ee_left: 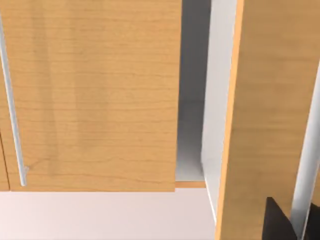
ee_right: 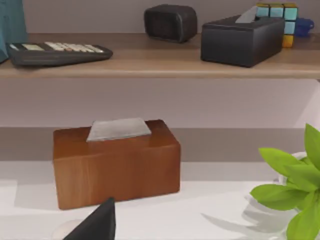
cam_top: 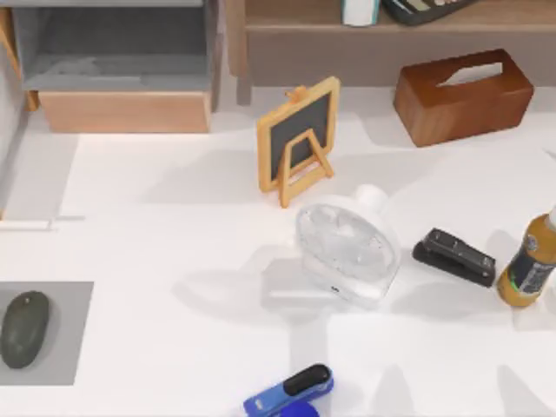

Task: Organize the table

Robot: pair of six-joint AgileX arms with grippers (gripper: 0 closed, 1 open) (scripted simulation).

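Stretching wide under everything, the table (cam_top: 174, 217) carries a mouse (cam_top: 23, 328) far left and a tissue box (cam_top: 462, 94) far right. Left gripper (ee_left: 292, 225) faces the drawer unit (ee_left: 90, 95), so it's nearer the mouse, I'd judge; finger spread, either arm: cannot tell.

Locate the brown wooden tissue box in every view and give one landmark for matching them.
Top view: the tissue box sits at the back right of the table, below the shelf.
Left wrist view: not in it.
Right wrist view: the box stands on the table.
Shared landmark: the calculator on the shelf.
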